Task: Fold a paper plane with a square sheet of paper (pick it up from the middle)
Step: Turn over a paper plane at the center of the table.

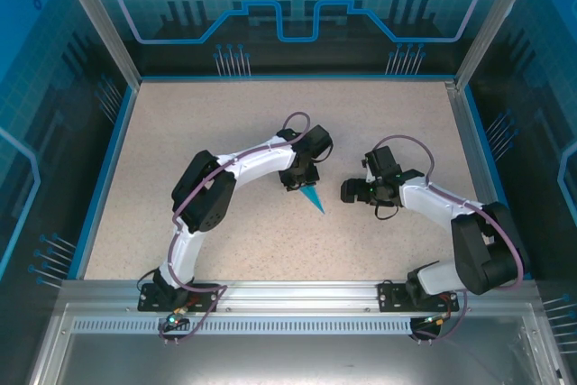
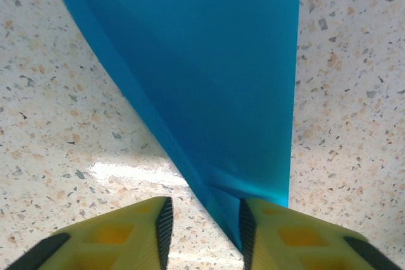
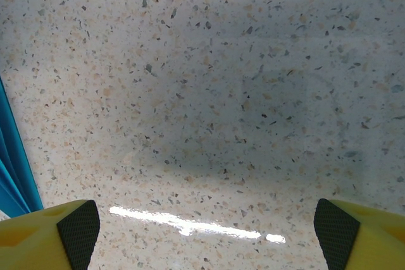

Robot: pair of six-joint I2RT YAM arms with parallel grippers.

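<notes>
The square sheet of paper (image 1: 313, 197) lies on the table folded into a narrow, pointed, bright blue wedge like a paper plane, its tip toward the near right. My left gripper (image 1: 300, 181) stands over its wide end. In the left wrist view the folded paper (image 2: 215, 74) narrows toward the left gripper (image 2: 204, 213). The jaws are partly apart, the paper's edge lies against the right finger (image 2: 248, 226), and bare table shows in the gap. My right gripper (image 1: 348, 191) is wide open just right of the paper, with nothing between its fingers (image 3: 76, 229). A blue edge of the paper (image 3: 11, 169) shows at its left.
The speckled beige table (image 1: 225, 123) is bounded by a blue rim and clear enclosure walls (image 1: 108, 33). A metal rail (image 1: 288, 293) carries both arm bases along the near edge. The right arm's elbow (image 1: 487, 250) rises at the near right.
</notes>
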